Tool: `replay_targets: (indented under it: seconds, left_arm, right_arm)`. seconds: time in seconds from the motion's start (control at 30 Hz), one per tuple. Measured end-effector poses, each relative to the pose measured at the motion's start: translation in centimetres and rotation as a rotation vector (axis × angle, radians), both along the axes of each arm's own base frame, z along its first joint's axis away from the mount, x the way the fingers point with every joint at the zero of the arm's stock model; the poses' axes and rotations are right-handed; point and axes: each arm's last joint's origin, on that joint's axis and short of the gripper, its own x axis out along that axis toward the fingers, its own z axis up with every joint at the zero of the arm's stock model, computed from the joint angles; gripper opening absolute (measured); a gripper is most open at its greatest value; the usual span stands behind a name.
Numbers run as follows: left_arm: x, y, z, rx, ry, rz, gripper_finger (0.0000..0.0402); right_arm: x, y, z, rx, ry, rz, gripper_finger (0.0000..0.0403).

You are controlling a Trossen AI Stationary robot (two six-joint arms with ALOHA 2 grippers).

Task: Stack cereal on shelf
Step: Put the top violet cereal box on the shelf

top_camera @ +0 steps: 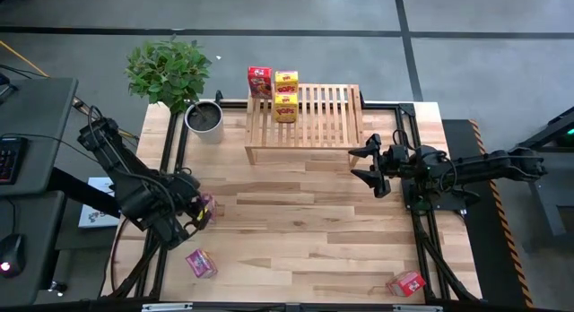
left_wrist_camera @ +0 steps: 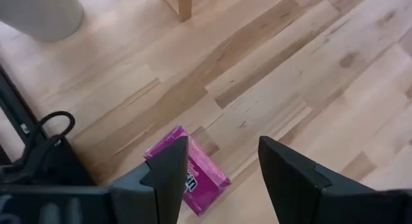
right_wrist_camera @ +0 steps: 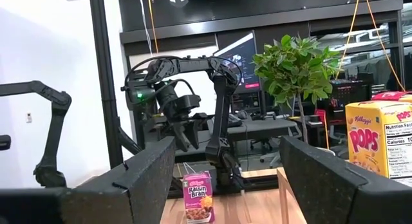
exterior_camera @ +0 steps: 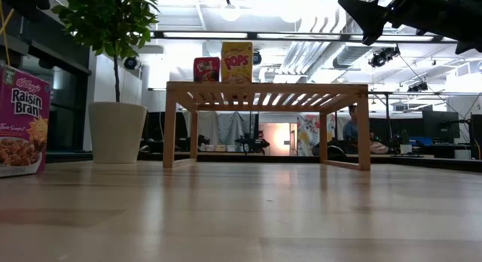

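The shelf (top_camera: 305,115) stands at the table's far middle. On its left end are a red cereal box (top_camera: 260,81) and two yellow ones (top_camera: 286,80) (top_camera: 285,107). A pink box (top_camera: 206,207) stands upright on the table at the left (right_wrist_camera: 198,197). My left gripper (left_wrist_camera: 223,143) hangs open just above it, pointing steeply down, without touching it. Another pink box (top_camera: 201,263) sits near the front left edge, and a red one (top_camera: 406,283) at the front right. My right gripper (top_camera: 366,166) waits open at the right, off the table.
A leafy plant (top_camera: 170,70) in a white pot (top_camera: 204,117) stands at the far left corner, beside the shelf. Dark frame rails (top_camera: 170,151) run along the table's left and right sides. Bare wood lies between the shelf and the front edge.
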Motion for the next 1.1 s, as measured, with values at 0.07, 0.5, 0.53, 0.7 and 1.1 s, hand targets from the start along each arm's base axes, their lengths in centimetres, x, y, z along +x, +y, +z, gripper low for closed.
replay_targets:
  seconds: [0.07,0.5,0.53,0.7,1.1]
  left_arm:
    - [0.1,0.2,0.0,0.009,0.015,-0.002,0.0189]
    - [0.2,-0.1,-0.1,-0.036,-0.004,0.026,0.0303]
    - [0.3,-0.2,-0.2,-0.035,-0.003,0.035,0.0303]
    - [0.1,-0.5,-1.8,-0.047,0.071,0.174,0.0301]
    - [0.0,-0.2,-4.2,-0.043,0.071,0.281,0.0301]
  right_arm:
    - [0.0,0.0,0.0,0.011,0.004,0.004,0.0272]
    - [0.1,0.0,-0.2,0.015,0.027,0.005,0.0272]
    - [0.1,0.0,-0.2,0.015,0.027,0.005,0.0272]
    - [0.1,0.0,-0.2,0.015,0.027,0.005,0.0272]
    - [0.1,0.0,-0.2,0.015,0.028,0.005,0.0272]
